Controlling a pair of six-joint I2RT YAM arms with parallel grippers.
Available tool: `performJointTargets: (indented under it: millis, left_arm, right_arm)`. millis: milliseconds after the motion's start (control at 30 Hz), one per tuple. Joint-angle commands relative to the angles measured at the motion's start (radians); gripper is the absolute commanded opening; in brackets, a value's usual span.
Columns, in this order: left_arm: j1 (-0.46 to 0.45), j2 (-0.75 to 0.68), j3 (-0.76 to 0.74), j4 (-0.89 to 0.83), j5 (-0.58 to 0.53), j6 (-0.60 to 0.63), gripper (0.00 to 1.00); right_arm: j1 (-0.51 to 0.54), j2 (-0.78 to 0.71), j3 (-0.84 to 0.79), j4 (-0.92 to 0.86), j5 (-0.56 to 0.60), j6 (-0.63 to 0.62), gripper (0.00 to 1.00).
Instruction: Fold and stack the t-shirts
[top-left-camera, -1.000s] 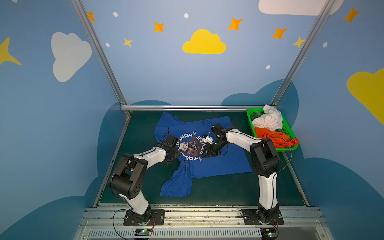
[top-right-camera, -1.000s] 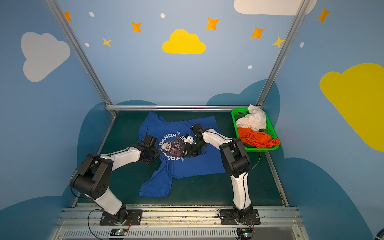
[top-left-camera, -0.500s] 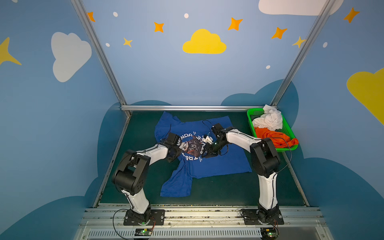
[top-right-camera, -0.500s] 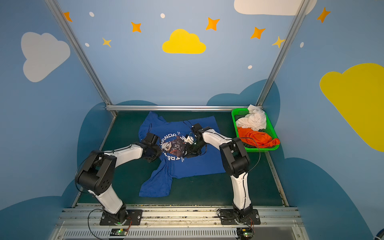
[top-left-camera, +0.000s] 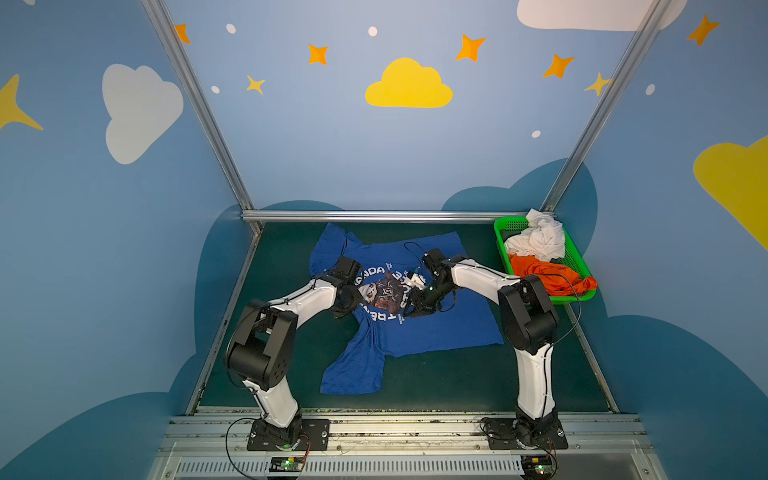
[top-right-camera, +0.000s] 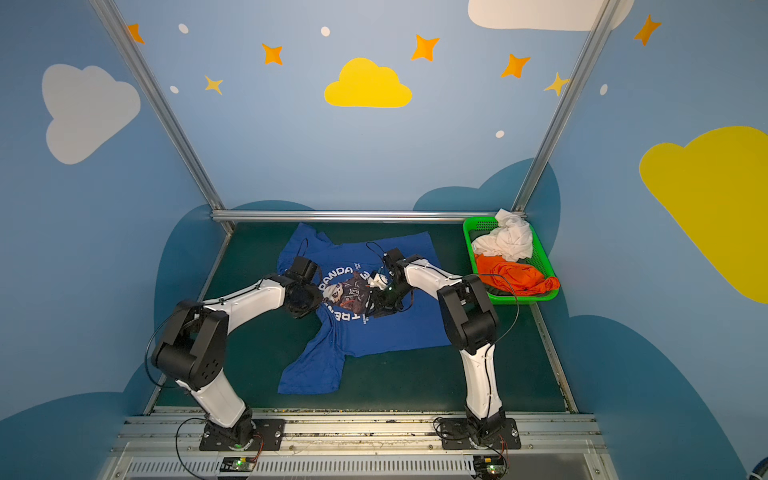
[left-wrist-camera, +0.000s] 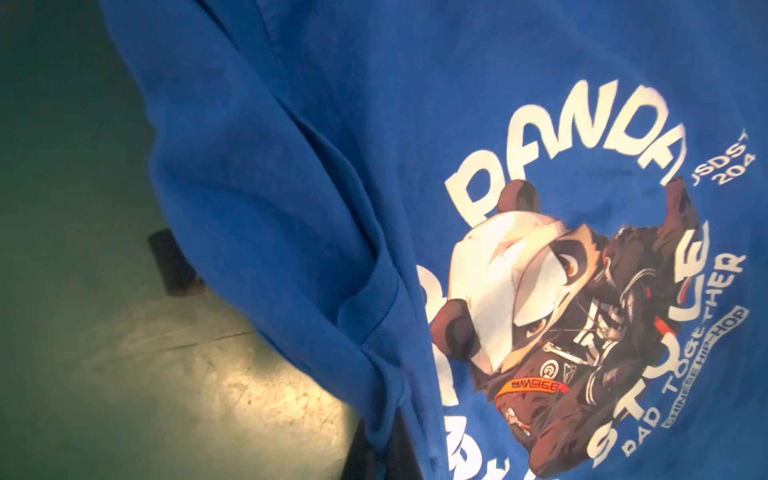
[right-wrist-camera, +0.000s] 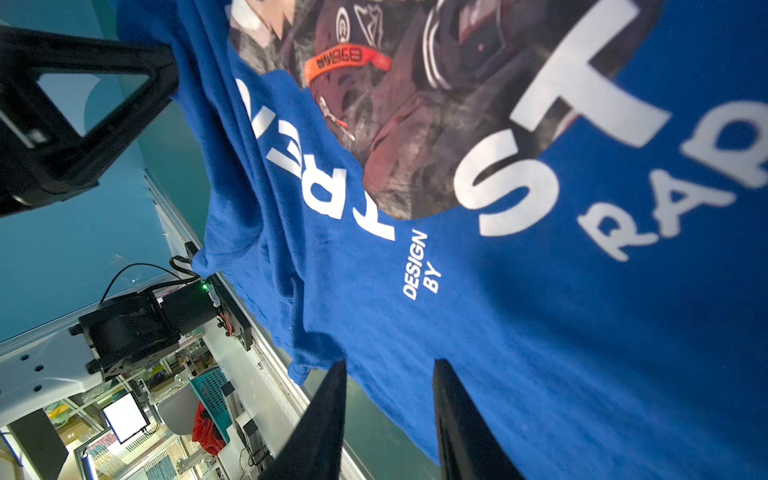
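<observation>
Starting at the left, Jo: what is the left gripper (top-left-camera: 348, 300) on?

Closed together on a fold of the blue shirt (top-left-camera: 436, 328), Sam, at the shirt's left edge beside the panda print. The left wrist view shows cloth gathered into a pinch and draped over the dark fingers (left-wrist-camera: 361, 461).

And the shirt itself?

Print up on the green mat (top-left-camera: 436, 386), mid-table, mostly spread. One sleeve points toward the back rail and the other trails toward the front, wrinkled. White lettering rings the panda.

Next along, the right gripper (right-wrist-camera: 390, 368)?

Down at the print's right side. In the right wrist view its two fingers stand apart, tips against blue cloth near the "DESIGN BY" lettering. I see no cloth clamped between them.

Further right?

The basket (top-left-camera: 578, 261), in the back right corner of the mat, well apart from both grippers. A white shirt (top-left-camera: 540, 243) is bunched in its far end, rising over the rim. An orange shirt (top-left-camera: 548, 279) is crumpled in the near end, touching the white one, with one bit hanging over the front corner.
</observation>
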Motion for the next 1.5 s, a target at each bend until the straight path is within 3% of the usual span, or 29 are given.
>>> performJointTargets:
  millis: [0, 500, 800, 1067, 1267, 1300, 1467]
  left_arm:
    - [0.011, -0.006, 0.036, -0.116, -0.004, 0.073, 0.06]
    - [0.131, 0.095, 0.238, -0.510, -0.015, 0.360, 0.05]
    - [0.161, 0.182, 0.356, -0.702, -0.156, 0.455, 0.06]
    - [0.162, 0.267, 0.431, -0.827, -0.279, 0.521, 0.14]
    - [0.163, 0.238, 0.441, -0.865, -0.356, 0.499, 0.39]
    - [0.163, 0.226, 0.453, -0.871, -0.362, 0.491, 0.47]
    - [0.163, 0.191, 0.562, -0.894, -0.370, 0.452, 0.50]
  right_arm:
    - [-0.014, 0.021, -0.014, 0.001, 0.008, 0.004, 0.37]
    - [-0.049, 0.060, -0.069, -0.003, 0.097, 0.037, 0.34]
    - [-0.049, 0.063, -0.112, 0.027, 0.097, 0.056, 0.32]
    - [-0.042, 0.047, -0.120, 0.040, 0.086, 0.058, 0.32]
    - [-0.039, 0.031, -0.110, 0.041, 0.071, 0.060, 0.32]
    - [-0.037, 0.023, -0.105, 0.039, 0.068, 0.061, 0.32]
    - [-0.018, -0.029, -0.070, 0.017, 0.057, 0.049, 0.34]
